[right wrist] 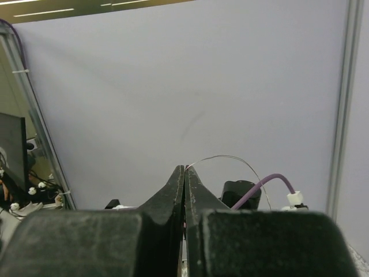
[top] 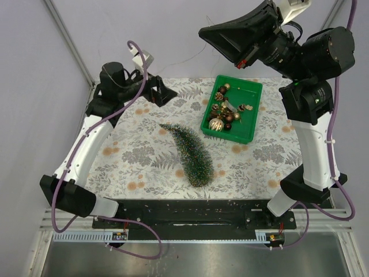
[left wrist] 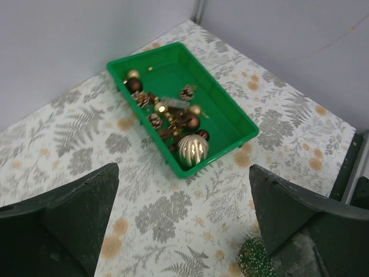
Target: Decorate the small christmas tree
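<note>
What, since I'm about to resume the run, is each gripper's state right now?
Left gripper: open, empty.
Right gripper: shut, nothing seen held.

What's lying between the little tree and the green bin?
Nothing. Only bare fern-patterned tablecloth lies between the tree and the bin, as the top view shows.

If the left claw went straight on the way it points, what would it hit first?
Likely the left gripper meets the grey wall beyond the green plastic bin; depth is unclear.
</note>
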Motion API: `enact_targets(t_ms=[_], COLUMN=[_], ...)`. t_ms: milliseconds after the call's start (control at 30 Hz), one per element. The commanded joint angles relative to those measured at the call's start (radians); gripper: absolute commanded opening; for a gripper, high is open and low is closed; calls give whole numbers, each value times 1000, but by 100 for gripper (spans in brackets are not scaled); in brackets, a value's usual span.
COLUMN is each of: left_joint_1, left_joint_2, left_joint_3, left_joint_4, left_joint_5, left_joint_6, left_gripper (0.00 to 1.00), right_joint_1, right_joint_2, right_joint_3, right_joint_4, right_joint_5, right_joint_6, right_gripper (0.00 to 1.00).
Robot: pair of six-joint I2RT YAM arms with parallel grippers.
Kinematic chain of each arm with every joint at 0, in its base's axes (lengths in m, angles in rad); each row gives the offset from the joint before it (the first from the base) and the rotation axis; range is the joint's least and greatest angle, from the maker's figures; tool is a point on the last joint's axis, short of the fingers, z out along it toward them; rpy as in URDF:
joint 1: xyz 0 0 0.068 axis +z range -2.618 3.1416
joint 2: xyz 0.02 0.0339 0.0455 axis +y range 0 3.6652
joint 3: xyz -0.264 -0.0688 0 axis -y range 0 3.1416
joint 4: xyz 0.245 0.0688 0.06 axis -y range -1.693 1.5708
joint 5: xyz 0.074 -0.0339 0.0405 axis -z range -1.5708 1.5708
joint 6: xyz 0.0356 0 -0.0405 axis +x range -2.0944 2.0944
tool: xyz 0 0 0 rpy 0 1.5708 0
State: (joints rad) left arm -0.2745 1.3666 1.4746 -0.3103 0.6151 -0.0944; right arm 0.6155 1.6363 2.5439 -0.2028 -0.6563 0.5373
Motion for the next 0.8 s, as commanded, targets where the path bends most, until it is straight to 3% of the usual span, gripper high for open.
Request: enact_targets(t_ms=[0,100,200,400,633,767], left_joint_1=[-60,-118,-138,-152,-167,-186], left_joint_2=[54,94,132,203,293,357], left_joint_3=[114,170,210,196,190,245], left_joint_4=[102,59,66,287,699,853], left_joint_5=[167,190,306,514,526,512], left_joint_6=[146,264,262,72,-253,-384], left_gripper=[99,99,99,99,99,99], right_joint_1=[7,9,7,7,6,6], right_joint_2=[7,-3,-1,5,20,34], right_joint_3=[-22,-54,-57,-24,-4,19], right_joint_4=[74,80,72,43,63,62], right_joint_5=[-65,-59,-55,-34,-39,-39], right_joint_6=[67,64,53,24,43,44], right_gripper=[0,0,0,0,0,0])
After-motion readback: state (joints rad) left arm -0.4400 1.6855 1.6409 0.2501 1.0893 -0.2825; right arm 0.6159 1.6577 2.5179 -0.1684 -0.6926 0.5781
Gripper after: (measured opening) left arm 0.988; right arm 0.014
